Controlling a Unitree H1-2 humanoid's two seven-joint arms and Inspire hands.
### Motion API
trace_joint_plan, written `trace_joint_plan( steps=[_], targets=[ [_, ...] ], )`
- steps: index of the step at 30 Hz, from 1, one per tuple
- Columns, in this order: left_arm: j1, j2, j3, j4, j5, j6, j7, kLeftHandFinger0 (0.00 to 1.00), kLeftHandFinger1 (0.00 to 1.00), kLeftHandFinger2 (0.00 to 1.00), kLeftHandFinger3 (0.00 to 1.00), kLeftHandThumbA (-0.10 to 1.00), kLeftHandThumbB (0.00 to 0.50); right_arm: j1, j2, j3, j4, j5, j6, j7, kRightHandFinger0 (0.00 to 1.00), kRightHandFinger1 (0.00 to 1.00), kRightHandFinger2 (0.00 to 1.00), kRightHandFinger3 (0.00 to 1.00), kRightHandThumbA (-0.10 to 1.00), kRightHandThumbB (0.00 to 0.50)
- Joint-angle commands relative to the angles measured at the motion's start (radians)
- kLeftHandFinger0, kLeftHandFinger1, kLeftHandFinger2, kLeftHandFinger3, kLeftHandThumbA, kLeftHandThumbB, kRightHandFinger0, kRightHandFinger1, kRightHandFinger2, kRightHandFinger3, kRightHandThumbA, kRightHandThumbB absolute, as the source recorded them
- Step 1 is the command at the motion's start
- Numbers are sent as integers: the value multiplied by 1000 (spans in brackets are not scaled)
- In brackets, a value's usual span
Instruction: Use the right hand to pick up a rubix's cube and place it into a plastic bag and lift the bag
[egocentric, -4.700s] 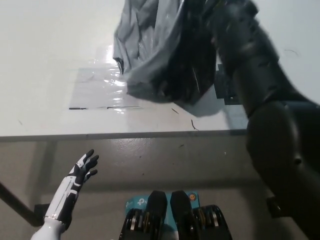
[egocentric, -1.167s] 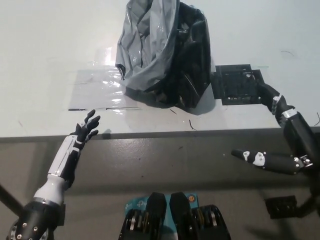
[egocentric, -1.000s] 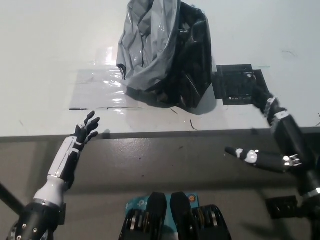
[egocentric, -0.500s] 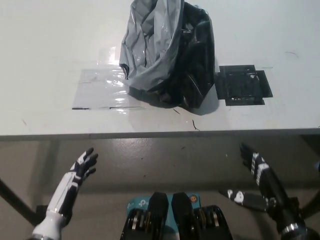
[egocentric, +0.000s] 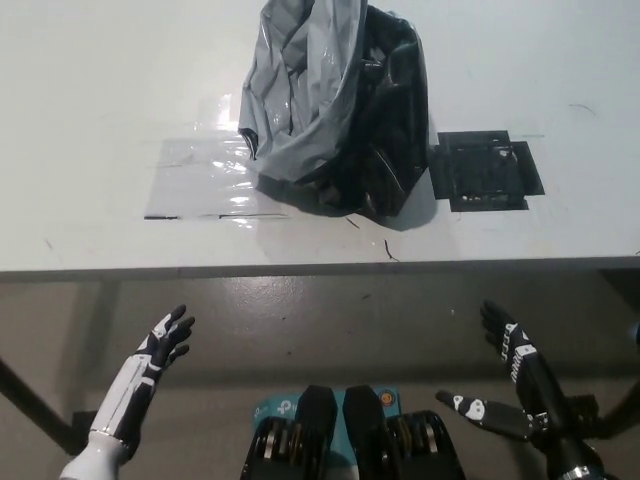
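Note:
A crumpled plastic bag (egocentric: 335, 105), grey outside and black inside, stands on the white table (egocentric: 90, 120) at the back middle. No cube shows; the bag's inside is hidden. My black right hand (egocentric: 510, 375) hangs below the table's front edge at the lower right, open, fingers spread, holding nothing. My white left hand (egocentric: 160, 345) hangs at the lower left, also open and below the table's edge.
A black square pad (egocentric: 486, 170) lies on the table just right of the bag. A shiny clear sheet (egocentric: 195, 180) is taped to the table left of the bag. The table's front edge (egocentric: 300, 268) runs across the middle of the picture.
My right hand has come down from the table near the black pad to below its front edge. My left hand has dropped lower too. The bag stays put.

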Motion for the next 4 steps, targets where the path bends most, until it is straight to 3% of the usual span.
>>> trace_joint_plan(
  steps=[1, 4],
  targets=[
    [5, 14, 2, -25, -13, -47, -16, 1000, 1000, 1000, 1000, 984, 193, -24, -6, 11, -10, -13, -76, -31, 1000, 1000, 1000, 1000, 1000, 199],
    [8, 13, 2, -29, -14, -43, -15, 1000, 1000, 1000, 1000, 981, 191, -21, -11, 13, -7, -5, -82, -25, 1000, 1000, 1000, 1000, 1000, 189]
  ],
)
